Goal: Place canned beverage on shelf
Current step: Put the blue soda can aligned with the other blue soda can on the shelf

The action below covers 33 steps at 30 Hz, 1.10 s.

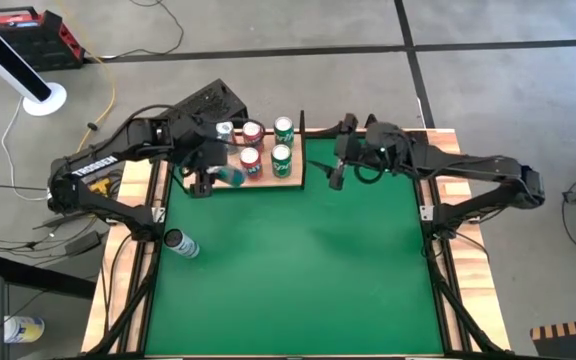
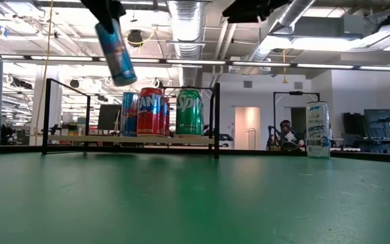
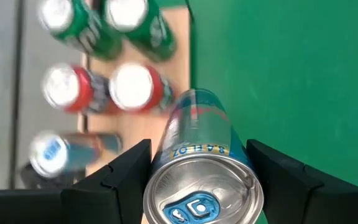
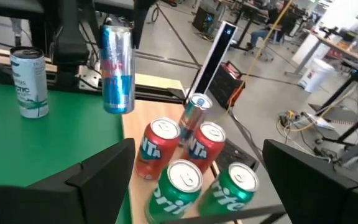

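High view: left gripper over the front-left edge of the shelf, clamped on a slim blue can. Two red cans and two green cans upright on the shelf board at the far side of the green desk. Right gripper just beside the shelf's right end, fingers spread wide, holding nothing. One pale can standing at the desk's left edge, well apart from the shelf.

Low view: slim blue can held in the air, tilted, above the shelf's left half and clear of the board. Red and green cans in a row on the shelf between thin black uprights. Pale cans at far left and at right on the desk.

Left wrist view: silver top of the held can between the two dark fingers; shelf cans below.

Right wrist view: fingers wide apart, nothing between; slim blue can hanging above the shelf cans.
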Each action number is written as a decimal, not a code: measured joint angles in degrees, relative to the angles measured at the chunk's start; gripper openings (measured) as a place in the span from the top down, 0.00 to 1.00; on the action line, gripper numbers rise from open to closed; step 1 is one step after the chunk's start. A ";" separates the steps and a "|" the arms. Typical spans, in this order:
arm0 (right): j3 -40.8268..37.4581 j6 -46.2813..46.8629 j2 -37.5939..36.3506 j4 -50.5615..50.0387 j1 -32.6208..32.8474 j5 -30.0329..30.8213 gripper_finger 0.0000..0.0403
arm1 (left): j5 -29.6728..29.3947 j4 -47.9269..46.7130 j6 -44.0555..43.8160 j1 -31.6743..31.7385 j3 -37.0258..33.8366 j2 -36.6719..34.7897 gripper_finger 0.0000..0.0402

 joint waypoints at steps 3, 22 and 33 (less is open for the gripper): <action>0.00 0.87 -1.45 -1.74 -1.31 -0.09 0.06 | -0.27 -1.99 0.05 2.95 -0.01 0.50 0.45; -0.07 1.95 -1.50 -5.98 -7.29 -0.15 0.06 | 4.51 -0.29 15.43 15.72 -4.59 8.30 0.45; -0.07 2.08 -1.50 -8.00 -10.11 -0.20 0.06 | 4.01 1.49 28.02 14.98 -4.59 11.28 0.45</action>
